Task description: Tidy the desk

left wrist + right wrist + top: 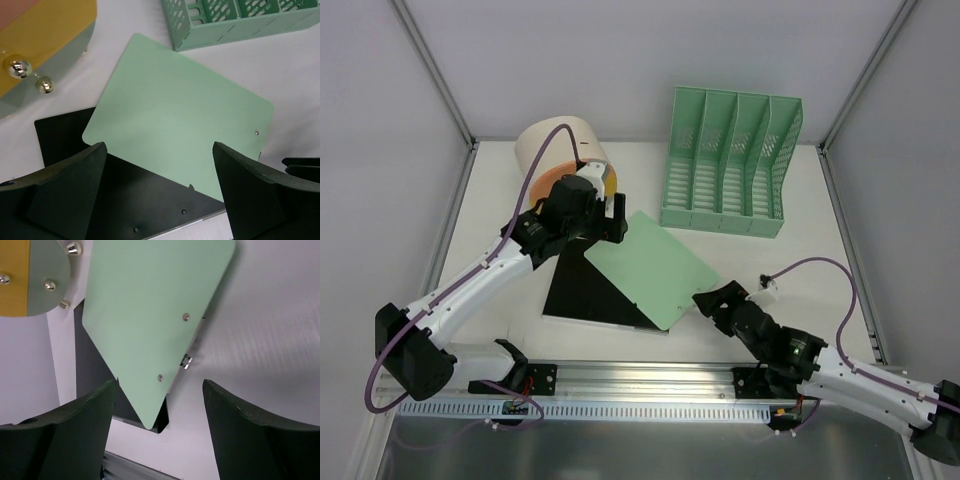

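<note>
On the white desk (790, 250) a pale green clipboard (655, 268) lies tilted across a black clipboard (582, 295). My left gripper (608, 228) hovers over their upper left corner, open, nothing between its fingers. The left wrist view shows the green clipboard (175, 115) over the black one (150, 200), with the left gripper (160, 190) wide above them. My right gripper (712, 300) is open at the green clipboard's lower right corner, apart from it. In the right wrist view that corner (150, 315) points between the open right gripper (160, 425) fingers, the black clipboard (95, 365) beneath.
A mint green file rack (730, 165) with several slots stands at the back right. A round pink, yellow and grey box (555, 150) with metal studs lies on its side at the back left, just behind my left wrist. The aluminium rail (640, 375) runs along the front.
</note>
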Motion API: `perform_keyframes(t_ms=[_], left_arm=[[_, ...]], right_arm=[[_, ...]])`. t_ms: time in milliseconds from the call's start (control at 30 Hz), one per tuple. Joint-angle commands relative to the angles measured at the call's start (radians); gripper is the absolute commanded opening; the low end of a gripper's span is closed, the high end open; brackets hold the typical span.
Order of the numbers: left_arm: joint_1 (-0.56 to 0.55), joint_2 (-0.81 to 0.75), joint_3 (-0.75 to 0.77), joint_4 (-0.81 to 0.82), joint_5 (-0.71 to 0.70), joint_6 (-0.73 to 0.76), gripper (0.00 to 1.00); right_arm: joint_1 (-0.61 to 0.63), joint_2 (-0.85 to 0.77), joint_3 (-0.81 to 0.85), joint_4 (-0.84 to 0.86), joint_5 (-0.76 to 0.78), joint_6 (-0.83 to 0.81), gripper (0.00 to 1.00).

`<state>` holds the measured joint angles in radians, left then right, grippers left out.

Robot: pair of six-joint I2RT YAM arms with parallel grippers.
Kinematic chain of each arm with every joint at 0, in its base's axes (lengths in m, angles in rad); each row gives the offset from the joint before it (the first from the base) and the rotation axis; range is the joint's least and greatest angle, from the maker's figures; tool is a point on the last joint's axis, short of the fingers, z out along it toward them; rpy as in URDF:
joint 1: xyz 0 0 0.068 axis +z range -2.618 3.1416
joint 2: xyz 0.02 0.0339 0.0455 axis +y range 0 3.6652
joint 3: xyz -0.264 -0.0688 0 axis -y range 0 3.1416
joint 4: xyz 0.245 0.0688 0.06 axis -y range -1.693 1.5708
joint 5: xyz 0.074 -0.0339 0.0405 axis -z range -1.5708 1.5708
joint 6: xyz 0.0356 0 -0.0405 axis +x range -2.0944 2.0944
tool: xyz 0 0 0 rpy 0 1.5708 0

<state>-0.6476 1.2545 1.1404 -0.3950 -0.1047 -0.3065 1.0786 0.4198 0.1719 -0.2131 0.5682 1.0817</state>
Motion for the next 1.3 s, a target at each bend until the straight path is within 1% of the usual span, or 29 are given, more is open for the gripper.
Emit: perform_keyframes(t_ms=[0,200,300,333,433,667,867,967,1133,1267], left_arm=[[-0.037,0.002,-0.024,0.094,0.01,-0.042,0.89],[-0.069,0.057,-0.071,0.14,-0.023,-0.052,0.89],[-0.07,0.057,-0.091,0.16,-0.02,-0.059,0.89],[-0.072,0.056,-0.094,0.162,-0.018,-0.06,0.89],[-0.072,0.052,-0.102,0.168,-0.016,-0.062,0.89],[-0.072,0.085,-0.128,0.191,-0.004,-0.074,0.89],[-0.072,0.149,-0.153,0.205,-0.041,-0.108,0.88],[-0.072,0.203,-0.151,0.188,-0.076,-0.146,0.88],[-0.072,0.237,-0.153,0.166,-0.131,-0.201,0.87],[-0.072,0.269,-0.146,0.137,-0.15,-0.226,0.87]], right_arm=[[0.009,0.019,-0.029,-0.048,0.091,0.19,0.74],[0.009,0.105,-0.054,0.003,0.105,0.263,0.74],[0.007,0.132,-0.087,0.085,0.127,0.268,0.75],[0.009,0.142,-0.1,0.136,0.131,0.282,0.75],[0.009,0.177,-0.133,0.205,0.147,0.31,0.75],[0.009,0.276,-0.129,0.242,0.163,0.372,0.75],[0.011,0.338,-0.133,0.288,0.176,0.391,0.75],[0.011,0.362,-0.137,0.32,0.176,0.392,0.75],[0.009,0.398,-0.146,0.366,0.182,0.392,0.75],[0.01,0.43,-0.153,0.399,0.185,0.397,0.75]])
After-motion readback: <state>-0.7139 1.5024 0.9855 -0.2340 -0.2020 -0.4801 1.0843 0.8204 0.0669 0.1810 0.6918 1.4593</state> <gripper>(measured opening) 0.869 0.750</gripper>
